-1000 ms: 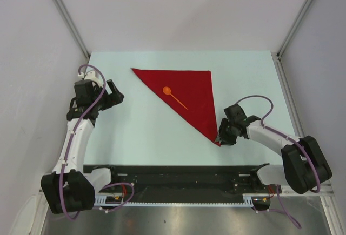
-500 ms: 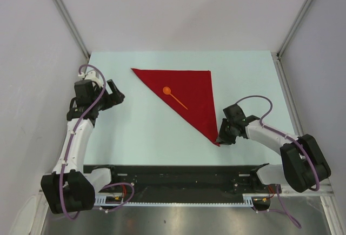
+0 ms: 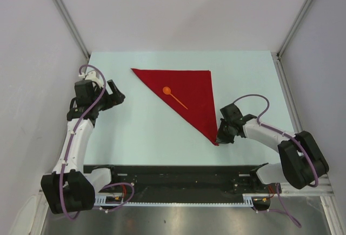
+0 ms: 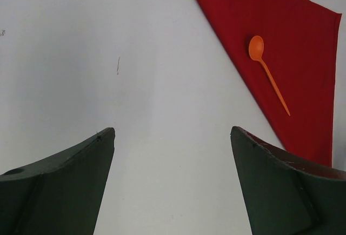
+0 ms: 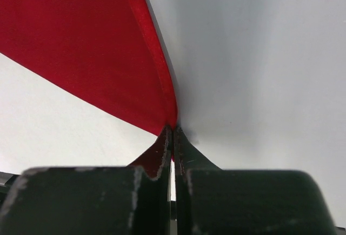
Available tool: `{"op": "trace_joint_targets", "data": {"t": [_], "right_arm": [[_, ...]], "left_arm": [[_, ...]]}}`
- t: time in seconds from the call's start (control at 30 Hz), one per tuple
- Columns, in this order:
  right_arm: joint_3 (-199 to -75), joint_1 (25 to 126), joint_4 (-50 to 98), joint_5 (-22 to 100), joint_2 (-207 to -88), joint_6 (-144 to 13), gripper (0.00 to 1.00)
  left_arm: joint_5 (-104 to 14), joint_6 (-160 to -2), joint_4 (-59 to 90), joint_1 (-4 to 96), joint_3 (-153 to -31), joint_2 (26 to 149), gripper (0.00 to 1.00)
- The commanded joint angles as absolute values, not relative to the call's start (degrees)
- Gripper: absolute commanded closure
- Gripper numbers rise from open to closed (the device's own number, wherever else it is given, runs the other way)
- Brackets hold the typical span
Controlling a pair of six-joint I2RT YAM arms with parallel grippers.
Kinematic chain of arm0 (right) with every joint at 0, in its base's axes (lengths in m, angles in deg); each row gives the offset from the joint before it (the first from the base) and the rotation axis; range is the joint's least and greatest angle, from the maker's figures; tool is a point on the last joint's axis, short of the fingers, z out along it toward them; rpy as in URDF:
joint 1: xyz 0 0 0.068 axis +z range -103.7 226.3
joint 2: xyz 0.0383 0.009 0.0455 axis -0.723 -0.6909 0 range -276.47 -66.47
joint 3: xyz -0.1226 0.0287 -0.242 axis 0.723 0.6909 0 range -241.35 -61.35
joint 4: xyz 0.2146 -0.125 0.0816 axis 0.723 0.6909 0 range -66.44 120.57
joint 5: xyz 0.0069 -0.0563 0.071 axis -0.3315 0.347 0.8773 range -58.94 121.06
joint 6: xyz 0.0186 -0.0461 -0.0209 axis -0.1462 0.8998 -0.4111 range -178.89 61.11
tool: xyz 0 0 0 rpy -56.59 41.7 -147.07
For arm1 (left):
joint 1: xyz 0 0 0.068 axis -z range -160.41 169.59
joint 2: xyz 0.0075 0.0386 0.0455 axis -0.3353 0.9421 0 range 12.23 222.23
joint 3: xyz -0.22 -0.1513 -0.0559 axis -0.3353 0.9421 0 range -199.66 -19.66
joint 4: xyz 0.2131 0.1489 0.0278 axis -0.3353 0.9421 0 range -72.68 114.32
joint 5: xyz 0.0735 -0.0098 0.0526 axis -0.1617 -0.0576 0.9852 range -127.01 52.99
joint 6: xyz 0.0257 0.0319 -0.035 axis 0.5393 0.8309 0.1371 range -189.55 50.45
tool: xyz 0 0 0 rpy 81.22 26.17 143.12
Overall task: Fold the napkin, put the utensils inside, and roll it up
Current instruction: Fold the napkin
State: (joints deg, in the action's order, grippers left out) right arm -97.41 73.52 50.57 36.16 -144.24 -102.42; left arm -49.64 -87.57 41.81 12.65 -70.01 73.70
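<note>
The red napkin (image 3: 186,92) lies folded into a triangle on the table, its long edge running from back left to a near corner at the right. The orange spoon (image 3: 174,97) lies on top of it, bowl to the left. It also shows in the left wrist view (image 4: 267,73) on the napkin (image 4: 303,46). My right gripper (image 3: 219,139) is shut on the napkin's near corner, which shows pinched between its jaws in the right wrist view (image 5: 174,129). My left gripper (image 3: 116,95) is open and empty, left of the napkin above bare table.
The pale table (image 3: 146,132) is ringed by white walls with metal posts at the back corners (image 3: 281,51). A black rail (image 3: 178,173) runs along the near edge between the arm bases.
My right gripper has edged slightly left and back while holding the napkin's near corner. The left arm, the napkin and the spoon look unchanged.
</note>
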Motion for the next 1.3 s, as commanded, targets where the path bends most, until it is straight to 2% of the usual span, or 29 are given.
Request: {"op": "trace_joint_targets", "data": {"t": [0.0, 0.33, 0.5, 0.8, 1.13, 1.27], "right_arm": [[-95.28, 73.46, 58.45, 28.68, -143.39, -101.78, 1.00], [-95.54, 71.00, 65.84, 28.51, -132.66, -102.48, 1.00], [-104.58, 72.75, 66.46, 27.98, -134.31, -101.17, 1.00], [-119.70, 75.56, 57.51, 28.94, -151.09, -96.77, 1.00], [-144.65, 79.52, 49.06, 32.20, -176.74, -91.50, 1.00], [-152.66, 80.57, 46.95, 33.25, -182.82, -90.71, 1.00]], "left_arm": [[-51.08, -88.54, 39.64, 12.30, -69.85, 72.61, 0.08], [-52.39, -88.89, 39.38, 12.30, -69.67, 72.61, 0.08], [-52.57, -88.89, 39.38, 12.30, -69.67, 72.34, 0.08], [-52.48, -88.71, 39.20, 12.21, -69.76, 71.99, 0.08], [-52.48, -88.71, 39.03, 12.21, -69.58, 71.55, 0.08], [-52.31, -88.71, 39.03, 12.21, -69.58, 71.46, 0.08]]}}
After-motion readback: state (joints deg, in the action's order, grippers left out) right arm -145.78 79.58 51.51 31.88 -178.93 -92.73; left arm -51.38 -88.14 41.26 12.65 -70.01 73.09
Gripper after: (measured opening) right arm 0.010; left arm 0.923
